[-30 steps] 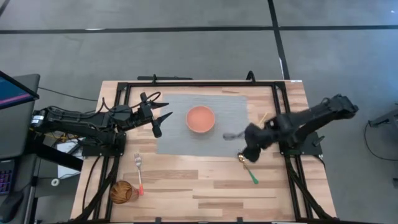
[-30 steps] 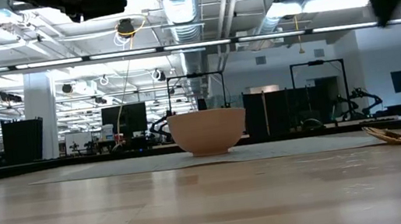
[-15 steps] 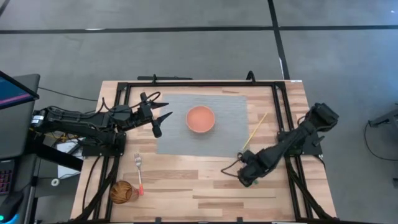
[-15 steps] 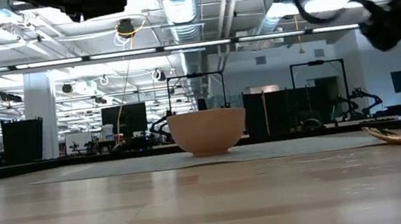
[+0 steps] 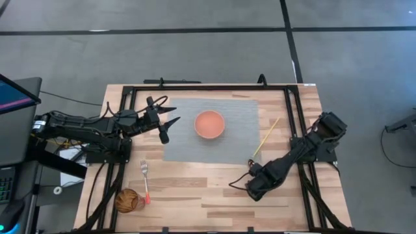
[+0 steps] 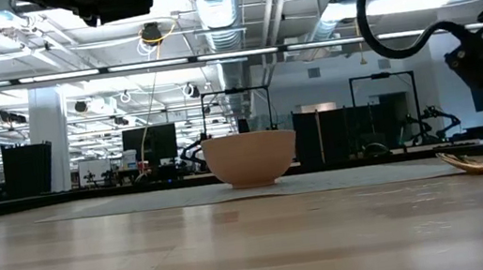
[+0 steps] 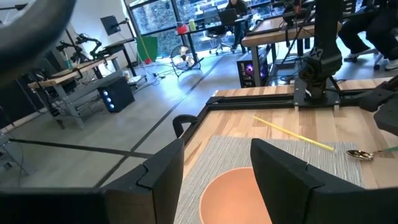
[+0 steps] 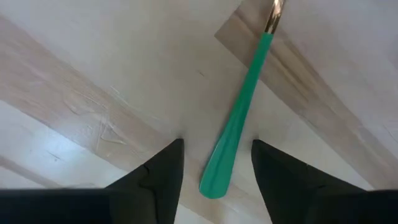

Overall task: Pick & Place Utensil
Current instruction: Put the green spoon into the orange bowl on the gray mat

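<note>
Green-handled spoon (image 8: 239, 124) between open right gripper (image 8: 214, 171) fingers; one bowl (image 5: 210, 123), one fork (image 5: 145, 181); left gripper (image 5: 168, 125) open.

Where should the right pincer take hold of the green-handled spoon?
On the green handle, near its rounded tip. The spoon lies flat on the wooden table, so come straight down. The right pincer is open, already straddling the handle's end crosswise; its fingers would close across the narrow width.

Wooden table (image 5: 214, 201) with grey mat (image 5: 244, 130), fork (image 5: 145, 179), yellow stick (image 5: 266, 137), green-handled spoon (image 8: 239, 127).
</note>
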Robot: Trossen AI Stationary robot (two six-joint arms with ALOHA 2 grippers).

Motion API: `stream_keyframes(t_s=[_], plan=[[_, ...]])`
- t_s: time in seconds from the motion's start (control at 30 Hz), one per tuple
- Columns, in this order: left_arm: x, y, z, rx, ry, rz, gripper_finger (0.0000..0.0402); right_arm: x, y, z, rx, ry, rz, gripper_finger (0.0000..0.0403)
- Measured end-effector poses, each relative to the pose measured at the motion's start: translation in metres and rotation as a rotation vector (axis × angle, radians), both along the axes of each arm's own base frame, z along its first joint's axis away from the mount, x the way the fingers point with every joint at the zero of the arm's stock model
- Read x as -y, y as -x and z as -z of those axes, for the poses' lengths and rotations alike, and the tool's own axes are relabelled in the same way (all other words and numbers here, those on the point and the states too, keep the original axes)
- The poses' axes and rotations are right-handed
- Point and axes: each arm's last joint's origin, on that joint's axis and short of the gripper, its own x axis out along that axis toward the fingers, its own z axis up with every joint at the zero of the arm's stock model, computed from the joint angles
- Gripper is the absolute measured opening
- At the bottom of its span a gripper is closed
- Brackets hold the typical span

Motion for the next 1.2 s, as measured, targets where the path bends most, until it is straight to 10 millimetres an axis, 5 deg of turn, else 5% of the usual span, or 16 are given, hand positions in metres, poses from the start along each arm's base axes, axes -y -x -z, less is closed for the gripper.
stream_keyframes(t_s=[0.5, 0.97, 1.2], plan=[[0.000, 0.000, 0.000, 0.000, 0.000, 0.000, 0.0188, 0.001, -0.006, -0.005, 0.071, -0.025, 0.012, 0.0004], [0.000, 0.000, 0.000, 0.000, 0.000, 0.000, 0.0188, 0.019, -0.008, -0.021, 0.169, 0.015, 0.033, 0.0005], [0.000, 0.000, 0.000, 0.000, 0.000, 0.000, 0.0188, 0.027, -0.018, -0.023, 0.238, 0.033, -0.021, 0.0053]])
